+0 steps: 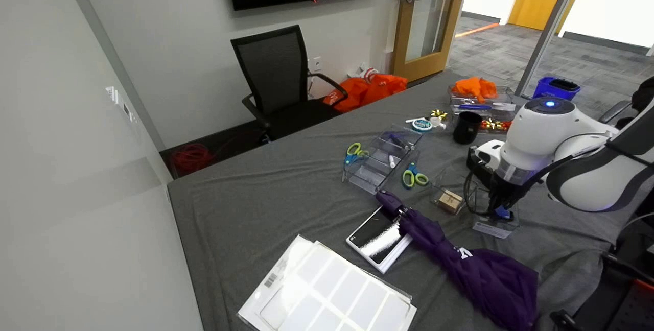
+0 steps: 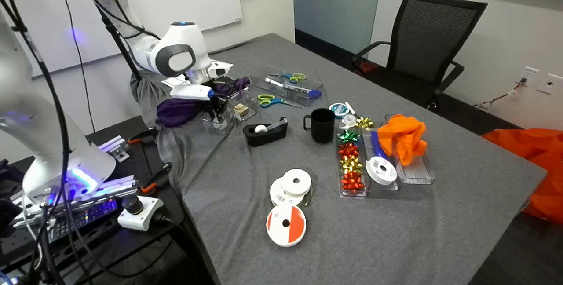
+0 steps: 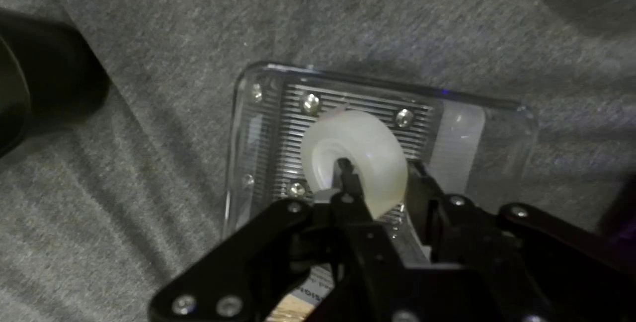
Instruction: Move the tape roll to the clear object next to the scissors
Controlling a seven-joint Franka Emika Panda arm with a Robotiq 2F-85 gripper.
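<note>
The end effector, nearly closed, pinches the tape roll over a clear tray. The next tray holds a tan block; the organiser, markers.

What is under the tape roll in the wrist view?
A transparent tray; its ribbed floor shows beside the tape roll. The patch directly beneath is covered by the roll and gripper, so what lies there cannot be seen.
</note>
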